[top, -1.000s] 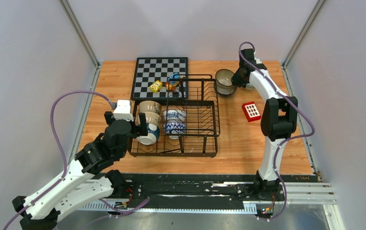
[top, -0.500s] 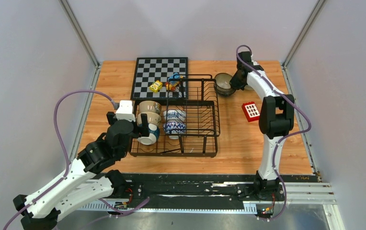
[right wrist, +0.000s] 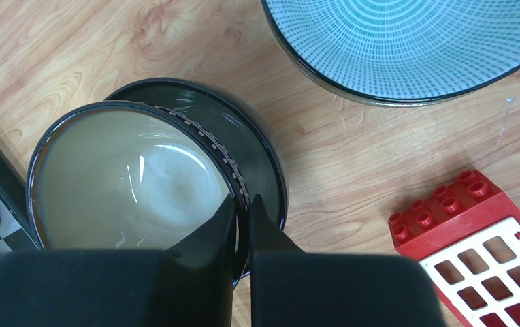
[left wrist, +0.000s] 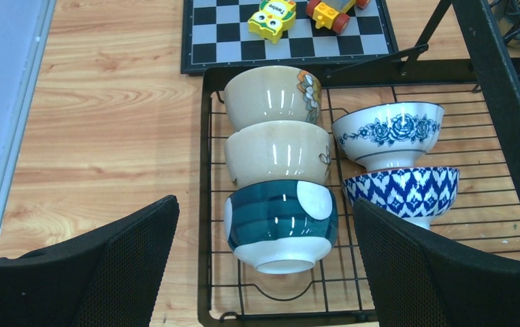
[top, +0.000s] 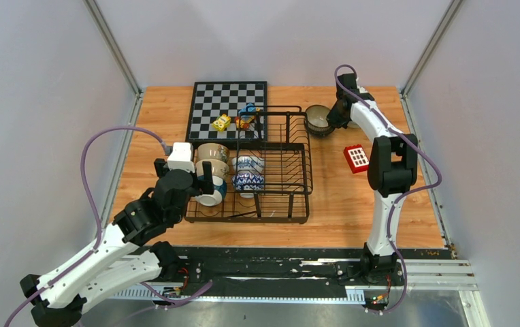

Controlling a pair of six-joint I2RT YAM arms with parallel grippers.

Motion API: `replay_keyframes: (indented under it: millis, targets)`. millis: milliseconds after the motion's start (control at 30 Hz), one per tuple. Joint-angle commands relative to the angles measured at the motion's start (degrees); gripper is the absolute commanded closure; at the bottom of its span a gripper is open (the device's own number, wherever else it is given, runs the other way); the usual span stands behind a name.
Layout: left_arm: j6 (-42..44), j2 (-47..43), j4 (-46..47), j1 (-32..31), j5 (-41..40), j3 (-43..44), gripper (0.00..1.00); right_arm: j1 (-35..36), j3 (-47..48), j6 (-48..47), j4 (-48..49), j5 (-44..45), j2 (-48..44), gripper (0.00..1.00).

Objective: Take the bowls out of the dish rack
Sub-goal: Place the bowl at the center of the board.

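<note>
The black wire dish rack holds a row of bowls lying on their sides: two beige bowls and a teal-and-white bowl. Beside them lie a blue floral bowl and a blue patterned bowl. My left gripper is open at the rack's near left corner, its fingers above and short of the teal bowl without touching it. Right of the rack, my right gripper is shut on the rim of a dark speckled bowl, which sits low over a second dark bowl on the table.
A pale teal striped bowl stands on the wood beyond the dark bowls. A red toy block lies to their right. The chessboard behind the rack carries a yellow toy and a small toy car.
My right gripper has lowered the dark speckled bowl toward the table, onto the other dark bowl. The left gripper has edged forward toward the teal bowl, still open.
</note>
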Motion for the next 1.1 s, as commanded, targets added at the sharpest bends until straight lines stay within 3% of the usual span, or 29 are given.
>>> replay_keyframes:
  millis: [0, 1067]
  targets:
    - [-1.4, 0.1, 1.5, 0.4, 0.3, -0.7, 0.0, 0.9, 2.4, -0.5, 0.4, -0.4, 0.4, 0.93]
    - [-2.7, -1.3, 0.7, 0.4, 2.1, -0.8, 0.0, 0.9, 3.7, -2.2, -2.2, -1.7, -2.6, 0.74]
